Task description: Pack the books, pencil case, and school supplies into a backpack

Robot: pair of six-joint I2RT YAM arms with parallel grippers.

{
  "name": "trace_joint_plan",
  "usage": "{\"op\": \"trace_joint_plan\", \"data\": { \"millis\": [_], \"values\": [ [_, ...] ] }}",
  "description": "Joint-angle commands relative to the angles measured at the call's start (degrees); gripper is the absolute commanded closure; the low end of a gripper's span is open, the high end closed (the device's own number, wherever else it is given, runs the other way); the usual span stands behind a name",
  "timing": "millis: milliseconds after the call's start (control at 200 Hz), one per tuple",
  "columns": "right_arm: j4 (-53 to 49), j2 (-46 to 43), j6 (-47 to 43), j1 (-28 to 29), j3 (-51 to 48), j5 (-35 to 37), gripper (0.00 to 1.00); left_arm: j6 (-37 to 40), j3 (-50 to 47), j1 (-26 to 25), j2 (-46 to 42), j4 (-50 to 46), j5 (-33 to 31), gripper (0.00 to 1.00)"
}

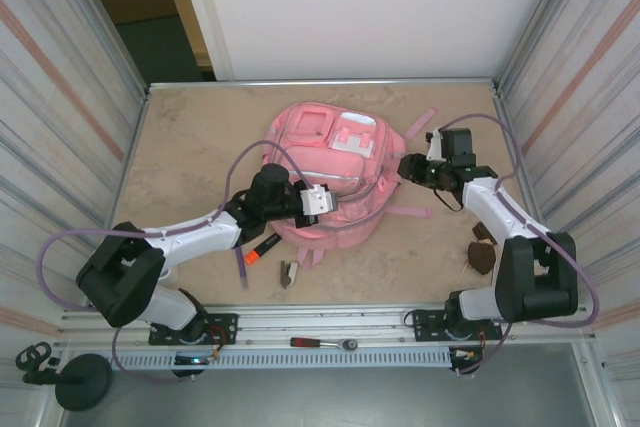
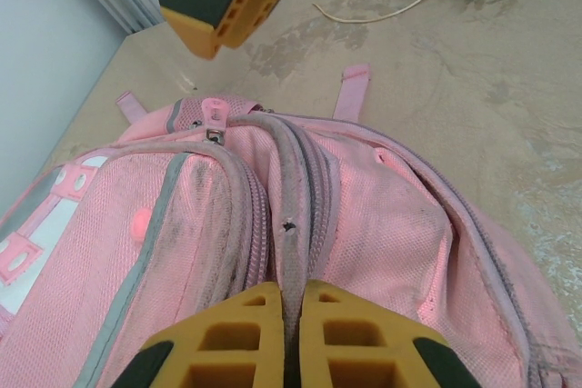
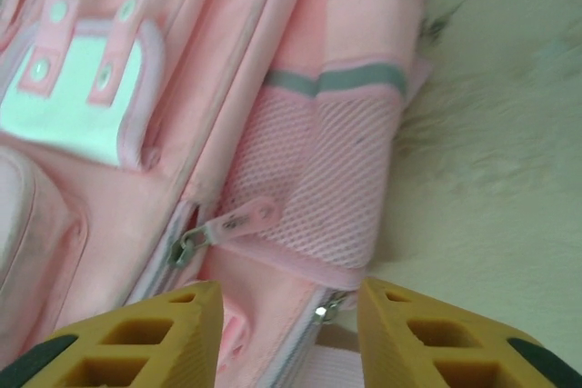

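The pink backpack (image 1: 330,172) lies flat in the middle of the table. My left gripper (image 1: 322,203) is at its near edge, shut on a raised grey-pink zipper band (image 2: 293,224) of the backpack (image 2: 382,215). At the bag's right side my right gripper (image 1: 410,169) is open, with a metal zipper slider (image 3: 320,312) between its fingertips (image 3: 186,315) but not touching them. A pink zipper pull (image 3: 238,218) lies just above, by the mesh side pocket (image 3: 327,179). An orange-and-black highlighter (image 1: 264,247) and a small clip-like piece (image 1: 288,273) lie on the table in front of the bag. The books and pencil case are out of view.
A dark brown object (image 1: 483,252) sits on the table near the right arm's base. A red-handled metal tool (image 1: 325,343) lies on the front rail. Metal walls close in the table on the left and right. Pink straps (image 1: 418,129) trail off the bag's right side.
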Motion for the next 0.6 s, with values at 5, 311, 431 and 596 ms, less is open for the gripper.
{"op": "trace_joint_plan", "data": {
  "millis": [5,311,431,596],
  "values": [
    [-0.93,3.56,-5.08,0.55,2.66,-8.31,0.57,-1.55,0.6,0.25,-1.93,4.39,2.93,1.0],
    [-4.24,10.39,-13.62,-0.15,7.98,-11.69,0.56,-1.47,0.93,0.25,-2.46,3.34,3.05,1.0],
    [-5.05,10.78,-16.14,1.03,8.06,-9.27,0.56,-1.52,0.84,0.25,-2.28,3.3,3.05,1.0],
    [-3.7,12.52,-15.37,1.64,8.79,-11.57,0.55,-1.35,0.46,0.25,-2.54,3.37,2.84,1.0]
  ]
}}
